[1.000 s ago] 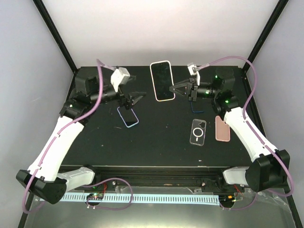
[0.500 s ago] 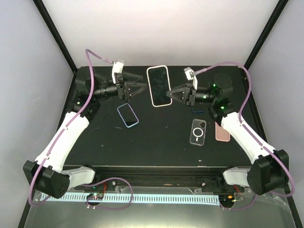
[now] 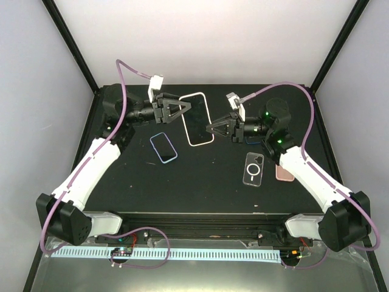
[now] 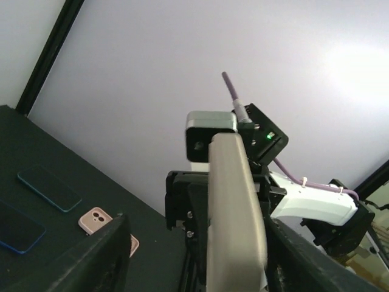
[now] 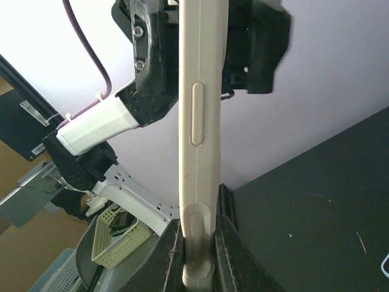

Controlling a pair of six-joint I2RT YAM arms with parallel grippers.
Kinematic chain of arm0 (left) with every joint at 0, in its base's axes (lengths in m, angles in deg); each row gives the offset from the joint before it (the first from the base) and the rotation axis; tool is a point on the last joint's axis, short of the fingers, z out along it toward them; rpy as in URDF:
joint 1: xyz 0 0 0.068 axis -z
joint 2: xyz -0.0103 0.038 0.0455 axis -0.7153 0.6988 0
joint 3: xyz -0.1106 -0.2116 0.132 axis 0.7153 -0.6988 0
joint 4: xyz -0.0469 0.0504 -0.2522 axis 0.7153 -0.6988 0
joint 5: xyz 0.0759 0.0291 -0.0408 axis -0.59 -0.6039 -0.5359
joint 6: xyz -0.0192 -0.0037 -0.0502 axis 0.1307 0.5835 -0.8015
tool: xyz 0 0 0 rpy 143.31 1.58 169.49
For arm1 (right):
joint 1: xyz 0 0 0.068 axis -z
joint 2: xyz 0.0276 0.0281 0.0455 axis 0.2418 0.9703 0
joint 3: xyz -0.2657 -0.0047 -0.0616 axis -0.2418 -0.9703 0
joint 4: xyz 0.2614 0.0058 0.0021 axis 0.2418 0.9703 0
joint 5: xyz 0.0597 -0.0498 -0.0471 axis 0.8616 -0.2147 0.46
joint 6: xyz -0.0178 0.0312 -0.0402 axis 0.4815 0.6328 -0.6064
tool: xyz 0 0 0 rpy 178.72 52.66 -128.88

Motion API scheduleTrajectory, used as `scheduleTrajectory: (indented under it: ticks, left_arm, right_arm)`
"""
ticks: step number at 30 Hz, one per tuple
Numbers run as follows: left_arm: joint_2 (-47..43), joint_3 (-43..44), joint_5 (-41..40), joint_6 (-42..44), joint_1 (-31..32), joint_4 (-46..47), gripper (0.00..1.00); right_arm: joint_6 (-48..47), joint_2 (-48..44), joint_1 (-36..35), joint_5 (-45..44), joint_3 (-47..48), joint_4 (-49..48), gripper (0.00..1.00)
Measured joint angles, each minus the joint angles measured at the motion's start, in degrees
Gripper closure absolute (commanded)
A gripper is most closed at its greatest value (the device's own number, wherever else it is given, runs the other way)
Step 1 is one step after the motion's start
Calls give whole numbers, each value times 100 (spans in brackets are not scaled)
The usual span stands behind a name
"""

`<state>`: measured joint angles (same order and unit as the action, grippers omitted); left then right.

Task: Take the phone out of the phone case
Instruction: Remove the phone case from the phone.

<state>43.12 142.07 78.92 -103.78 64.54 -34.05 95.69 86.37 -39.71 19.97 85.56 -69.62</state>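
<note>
Up toward 12 o'clock over the black table (image 3: 206, 188), the phone (image 3: 197, 120) sits in its cream case (image 5: 199, 109), held off the surface between both arms. Right gripper (image 3: 211, 128) is clamped tight on the case's 4 o'clock edge. Left gripper (image 3: 181, 108) straddles the 10 o'clock corner, jaws spread with a gap showing beside the case, so no pinch there. Lying on the table from the held phone: a blue-cased phone (image 3: 163, 148) at 8 o'clock, a clear case (image 3: 253, 169) and a pink case (image 3: 284, 174) at 4 o'clock.
</note>
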Motion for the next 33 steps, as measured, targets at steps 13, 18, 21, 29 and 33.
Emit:
scheduleTrajectory:
  ticks: [13, 18, 21, 29, 33]
  left_arm:
    - [2, -136, 59, -496, 50, 553, 97]
    - [2, -284, 107, -595, 44, 627, 98]
    - [2, -474, 140, -721, 2, 688, 99]
    - [2, -566, 179, -1005, -221, 870, 99]
    - [2, -590, 184, -1161, -238, 992, 98]
  right_arm:
    - [-442, -7, -35, -59, -20, 461, 81]
    - [-1056, -15, -35, -70, 273, 1187, 58]
    - [-1556, -37, -33, -81, 535, 1849, 48]
    - [-3038, -85, -33, -9, 603, 3598, 48]
    - [-3471, -162, -35, 26, 446, 4015, 53]
